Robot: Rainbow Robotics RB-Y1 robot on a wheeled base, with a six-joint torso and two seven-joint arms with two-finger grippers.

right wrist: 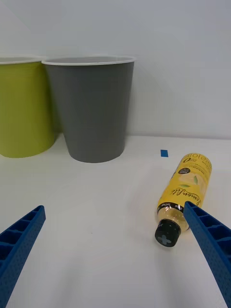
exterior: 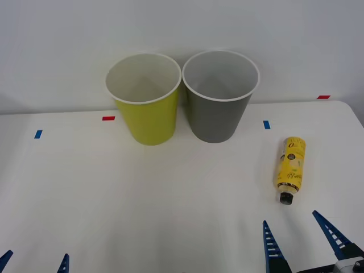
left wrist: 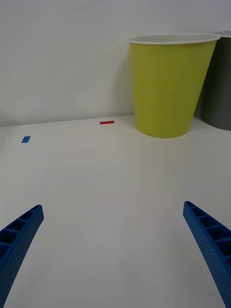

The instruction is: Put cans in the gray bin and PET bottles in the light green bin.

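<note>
The PET bottle (exterior: 291,169) lies on its side on the white desk (exterior: 170,199), just ahead of the right pincer (exterior: 300,227), black cap (right wrist: 167,234) pointing back toward the fingers. In the right wrist view its yellow label reads roughly "Lemonlite" in script; the smaller print is too fine to read. That pincer stands wide, holding nothing, both blue fingers well above and short of the cap. Farther ahead and toward the left arm stands the gray bin (exterior: 219,96), touching the light green bin (exterior: 145,99). The left pincer (left wrist: 113,250) hangs wide and empty near the desk's near edge. Blue tape (left wrist: 26,139) and red tape (left wrist: 107,122) lie ahead of it.
</note>
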